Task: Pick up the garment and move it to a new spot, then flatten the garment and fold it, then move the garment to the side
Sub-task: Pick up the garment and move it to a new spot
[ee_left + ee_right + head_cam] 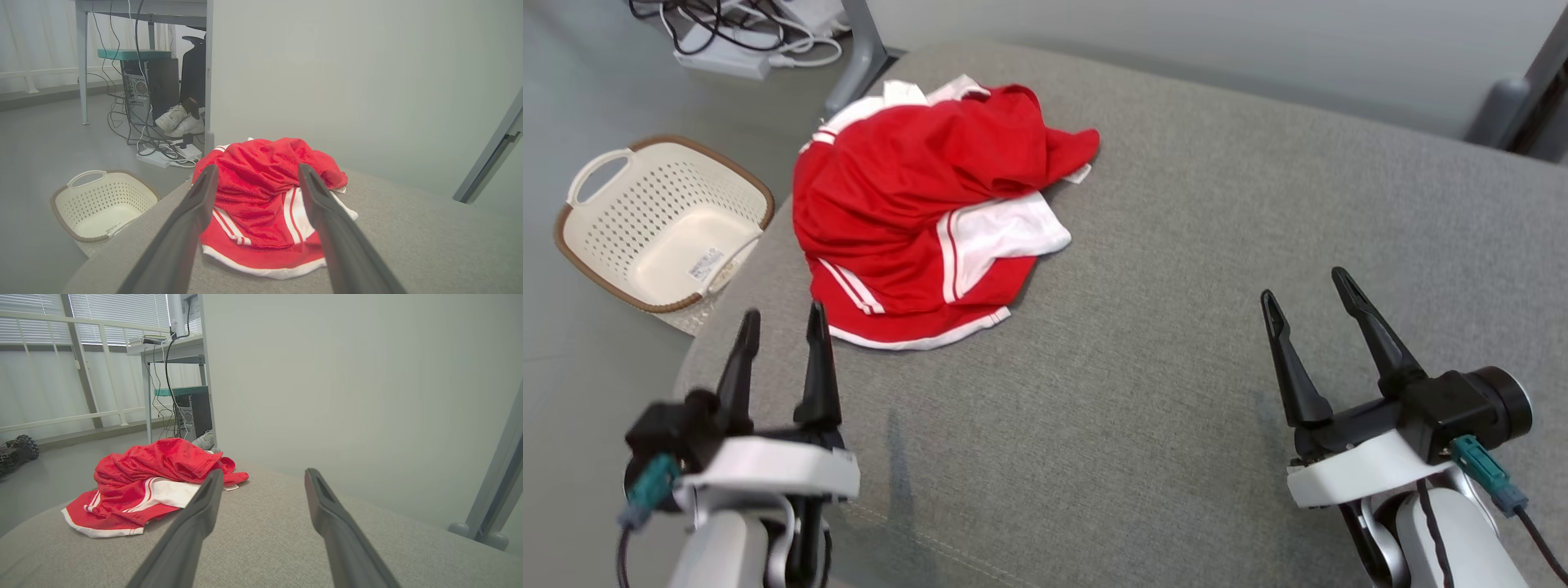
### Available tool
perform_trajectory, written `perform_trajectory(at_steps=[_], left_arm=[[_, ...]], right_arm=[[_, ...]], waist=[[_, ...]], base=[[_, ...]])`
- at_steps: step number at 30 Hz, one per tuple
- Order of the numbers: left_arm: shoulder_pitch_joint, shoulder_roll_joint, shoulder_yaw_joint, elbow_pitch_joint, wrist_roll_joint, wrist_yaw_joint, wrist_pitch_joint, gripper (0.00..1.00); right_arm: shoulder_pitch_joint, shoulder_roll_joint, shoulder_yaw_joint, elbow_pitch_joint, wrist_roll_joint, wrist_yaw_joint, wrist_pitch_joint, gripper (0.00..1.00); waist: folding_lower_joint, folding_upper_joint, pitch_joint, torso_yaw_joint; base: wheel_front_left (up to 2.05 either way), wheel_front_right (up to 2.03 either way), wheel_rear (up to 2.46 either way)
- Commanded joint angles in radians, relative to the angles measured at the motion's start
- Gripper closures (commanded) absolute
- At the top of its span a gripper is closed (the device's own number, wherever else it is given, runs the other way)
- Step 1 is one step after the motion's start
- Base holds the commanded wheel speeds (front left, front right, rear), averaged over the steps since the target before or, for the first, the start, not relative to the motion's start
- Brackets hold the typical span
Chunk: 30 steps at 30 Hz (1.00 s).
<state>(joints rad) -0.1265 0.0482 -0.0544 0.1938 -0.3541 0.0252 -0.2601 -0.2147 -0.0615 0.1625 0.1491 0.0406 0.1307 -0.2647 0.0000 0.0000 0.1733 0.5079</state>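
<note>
Left gripper point(783, 312) wide apart, empty, just short of crumpled red-and-white cloth garment point(915, 212). Right gripper point(1303, 284) apart too. Best pinch thick fold, lift slow.

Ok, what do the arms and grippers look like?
The left gripper and right gripper match: two long black tapered fingers, a white wrist shell, a teal connector. A dark cable runs down the right's pale forearm.

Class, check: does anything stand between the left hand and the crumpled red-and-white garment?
Nothing visible does. Only bare grey fabric cushion lies between the open left hand and the crumpled red-and-white garment.
</note>
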Motion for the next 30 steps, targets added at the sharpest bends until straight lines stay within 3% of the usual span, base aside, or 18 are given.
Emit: perform_trajectory(at_steps=[1,9,17,19,30], left_arm=[[-0.066,0.017,0.006,0.037,-0.005,-0.023,-0.003,0.0],[-0.344,0.114,0.01,0.193,-0.068,-0.108,0.165,0.0],[-0.578,0.183,0.002,0.346,-0.147,-0.129,0.443,0.0],[-0.617,0.212,-0.003,0.386,-0.142,-0.133,0.47,0.0],[-0.741,0.26,-0.014,0.588,-0.15,-0.135,0.536,0.0]], right_arm=[[-0.006,-0.005,-0.005,-0.016,-0.008,0.0,-0.003,0.0],[-0.059,-0.014,-0.007,-0.057,-0.023,0.0,-0.003,0.0],[-0.067,-0.026,-0.044,-0.081,-0.029,0.0,-0.003,0.0],[-0.073,-0.026,-0.053,-0.085,-0.034,0.0,-0.003,0.0],[-0.083,-0.015,-0.059,-0.096,-0.042,0.0,-0.003,0.0]], waist=[[0.0,0.0,0.06,-0.019],[0.0,0.0,0.172,-0.1],[0.0,0.0,0.227,-0.173],[0.0,0.0,0.239,-0.188],[0.0,0.0,0.286,-0.236]], base=[[0.0,0.0,0.0],[0.0,0.0,0.0],[0.0,0.0,0.0],[0.0,0.0,0.0],[0.0,0.0,0.0]])
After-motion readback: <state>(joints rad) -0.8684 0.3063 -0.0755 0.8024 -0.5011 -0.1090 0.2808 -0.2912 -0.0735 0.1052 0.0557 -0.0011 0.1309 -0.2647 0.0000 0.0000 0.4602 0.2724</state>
